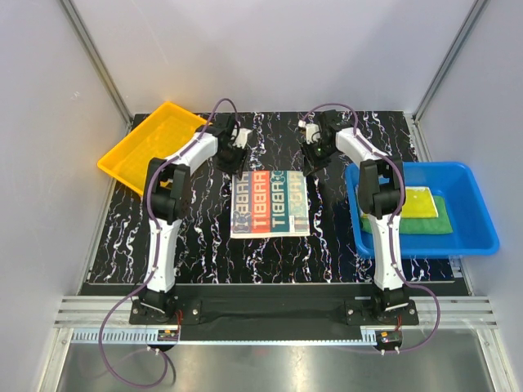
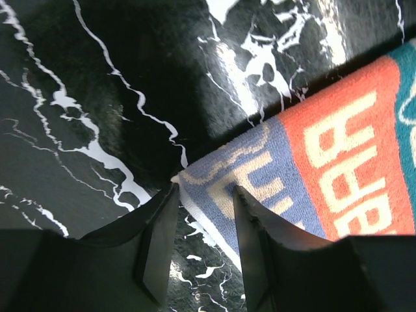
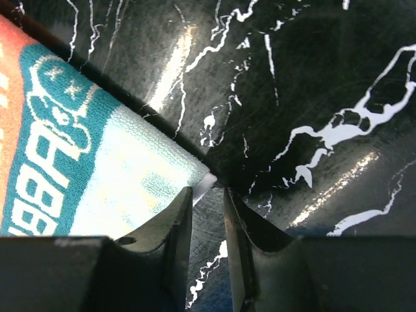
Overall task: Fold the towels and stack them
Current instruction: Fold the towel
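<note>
Black, white-veined marble tabletop (image 1: 204,245), pale grey walls (image 1: 261,49) around. My left gripper (image 2: 205,190) and right gripper (image 3: 207,190) stand unclenched at the upper corners of the printed towel (image 1: 270,204).

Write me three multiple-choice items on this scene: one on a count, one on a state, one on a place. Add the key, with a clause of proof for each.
1. How many towels lie on the table?
A. one
B. two
C. three

2. In what state is the printed towel?
A. rolled up
B. lifted clear of the table
C. spread flat

3. Where are the yellow towel and the green towel?
A. under the printed towel
B. in the blue bin
C. on the bare table

Key:
1 A, since only the printed towel lies on the table.
2 C, since it lies as an open square, its letters showing, flat on the table.
3 B, since the yellow towel lies on the green towel inside the bin's walls.
</note>
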Robot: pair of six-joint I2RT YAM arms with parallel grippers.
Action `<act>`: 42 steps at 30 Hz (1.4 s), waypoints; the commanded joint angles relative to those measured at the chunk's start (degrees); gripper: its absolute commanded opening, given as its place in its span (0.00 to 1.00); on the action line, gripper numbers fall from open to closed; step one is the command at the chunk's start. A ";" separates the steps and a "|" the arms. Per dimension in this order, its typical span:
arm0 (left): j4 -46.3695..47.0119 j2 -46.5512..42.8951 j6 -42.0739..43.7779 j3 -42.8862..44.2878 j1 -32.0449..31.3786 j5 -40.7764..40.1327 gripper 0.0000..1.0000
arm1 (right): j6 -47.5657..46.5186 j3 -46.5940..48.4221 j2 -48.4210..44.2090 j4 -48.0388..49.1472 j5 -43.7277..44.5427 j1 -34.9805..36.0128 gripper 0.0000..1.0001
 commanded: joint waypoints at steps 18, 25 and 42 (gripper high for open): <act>-2.36 4.34 4.39 7.07 0.84 4.14 0.48 | -4.46 4.75 3.55 -2.80 -2.75 -0.07 0.17; -1.65 4.42 5.62 6.36 0.93 5.73 0.57 | -5.60 5.89 3.81 -3.77 -2.84 -0.16 0.02; -3.77 4.60 5.27 8.65 1.19 3.62 0.00 | -7.80 5.19 1.27 -2.63 -0.64 -0.07 0.00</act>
